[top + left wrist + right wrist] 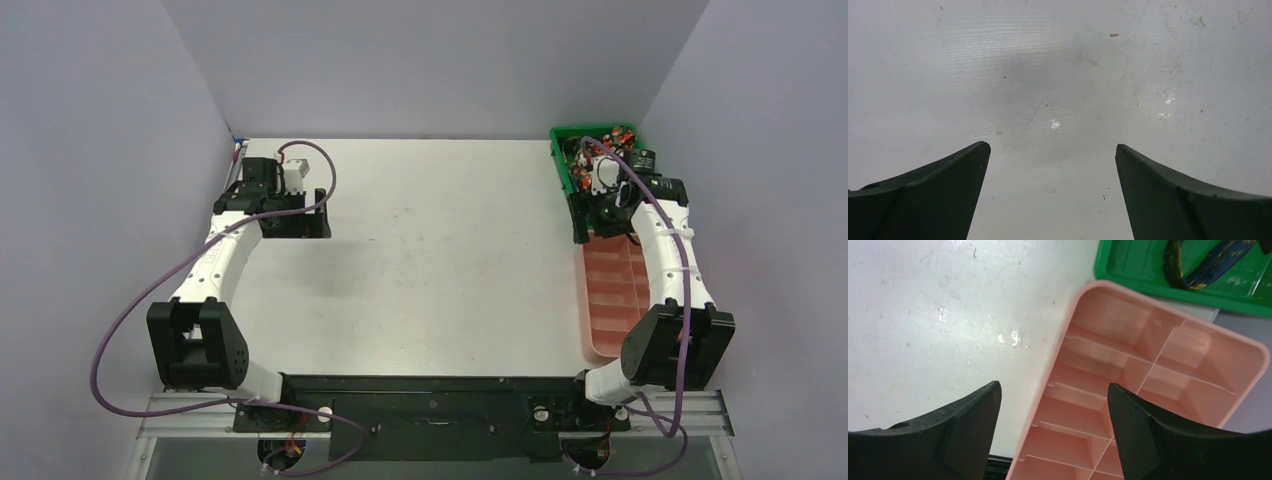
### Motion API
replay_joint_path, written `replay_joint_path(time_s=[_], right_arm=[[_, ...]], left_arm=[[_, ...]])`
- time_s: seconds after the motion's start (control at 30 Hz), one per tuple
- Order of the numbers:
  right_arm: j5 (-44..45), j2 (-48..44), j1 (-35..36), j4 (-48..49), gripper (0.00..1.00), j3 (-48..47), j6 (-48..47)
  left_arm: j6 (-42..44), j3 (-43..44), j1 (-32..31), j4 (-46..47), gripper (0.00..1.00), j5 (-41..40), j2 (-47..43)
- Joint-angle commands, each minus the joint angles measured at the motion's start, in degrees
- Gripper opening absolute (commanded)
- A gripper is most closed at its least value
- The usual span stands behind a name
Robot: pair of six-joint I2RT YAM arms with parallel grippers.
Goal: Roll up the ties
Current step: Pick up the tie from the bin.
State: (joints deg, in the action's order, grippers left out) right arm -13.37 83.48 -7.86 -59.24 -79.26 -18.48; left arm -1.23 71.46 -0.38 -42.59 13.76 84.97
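The ties (606, 141) lie bundled in a green bin (559, 152) at the far right of the table, partly hidden by my right wrist. In the right wrist view a dark blue tie with yellow-green print (1204, 266) lies in the green bin (1128, 271). My right gripper (1053, 390) is open and empty, above the left rim of a pink divided tray (1168, 370), short of the bin. My left gripper (1052, 148) is open and empty above bare table at the far left (300, 222).
The pink tray (612, 290) with several empty compartments runs along the right edge, just nearer than the green bin. Grey walls close in the left, back and right sides. Purple cables loop off both arms.
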Motion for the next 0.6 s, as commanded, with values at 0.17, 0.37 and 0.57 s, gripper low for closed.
replay_joint_path(time_s=[0.17, 0.37, 0.57], right_arm=[[-2.5, 12.6, -5.9, 12.0, 0.74, -18.6, 14.4], [-0.8, 24.2, -6.8, 17.5, 0.74, -29.7, 22.7], [0.9, 35.2, -6.6, 21.7, 0.74, -37.9, 28.4]], left_arm=[[-2.1, 8.8, -1.9, 13.4, 0.97, -5.2, -0.4], [-3.8, 13.9, -2.0, 13.4, 0.97, -1.5, 2.6], [-3.9, 14.8, -2.0, 14.2, 0.97, -0.6, 2.4]])
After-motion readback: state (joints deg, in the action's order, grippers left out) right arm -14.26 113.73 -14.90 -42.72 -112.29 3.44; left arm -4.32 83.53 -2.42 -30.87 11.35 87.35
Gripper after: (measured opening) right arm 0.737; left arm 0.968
